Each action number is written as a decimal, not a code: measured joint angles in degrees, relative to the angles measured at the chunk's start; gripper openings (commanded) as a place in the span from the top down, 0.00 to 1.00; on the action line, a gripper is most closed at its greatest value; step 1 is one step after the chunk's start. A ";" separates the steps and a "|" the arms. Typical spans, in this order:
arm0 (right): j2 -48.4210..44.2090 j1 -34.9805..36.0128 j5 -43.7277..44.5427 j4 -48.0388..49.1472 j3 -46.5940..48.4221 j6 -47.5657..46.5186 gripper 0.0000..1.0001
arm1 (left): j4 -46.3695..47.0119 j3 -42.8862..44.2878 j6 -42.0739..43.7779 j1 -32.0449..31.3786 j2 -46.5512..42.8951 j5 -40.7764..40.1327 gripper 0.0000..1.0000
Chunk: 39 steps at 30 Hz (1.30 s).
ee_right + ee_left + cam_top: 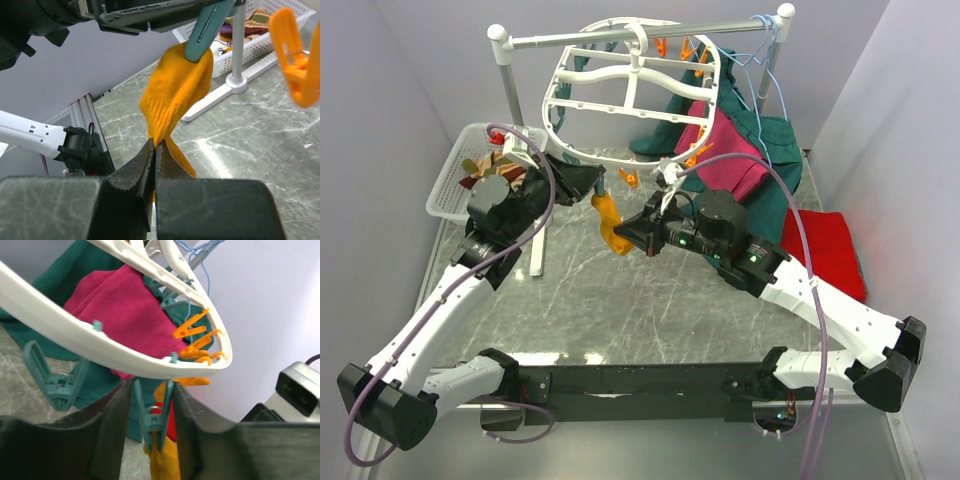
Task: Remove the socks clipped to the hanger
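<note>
The white oval hanger [636,75] hangs from the pole rack, with orange and teal clips round its rim; its rim also shows in the left wrist view [75,335]. An orange sock [610,222] hangs from a teal clip [156,422] at the hanger's near rim. My left gripper [150,385] has a finger against each handle of that clip, whose tip still pinches the sock [165,462]. In the top view it [590,185] sits just left of the clip. My right gripper [155,145] is shut on the sock's lower part [175,95], below the clip [205,30]. In the top view it [625,235] is beside the sock.
A white basket [450,195] at the left holds several striped socks [485,170]. A magenta garment [725,150] and dark green clothes [775,170] hang at the right, with a red cloth [825,250] lying on the table. The rack's foot [538,250] lies left of the sock.
</note>
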 measured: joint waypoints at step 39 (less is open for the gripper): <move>-14.60 -0.15 -20.81 -1.46 -18.29 -1.14 1.00 | 12.20 -22.60 -0.59 -5.25 -8.98 37.77 0.16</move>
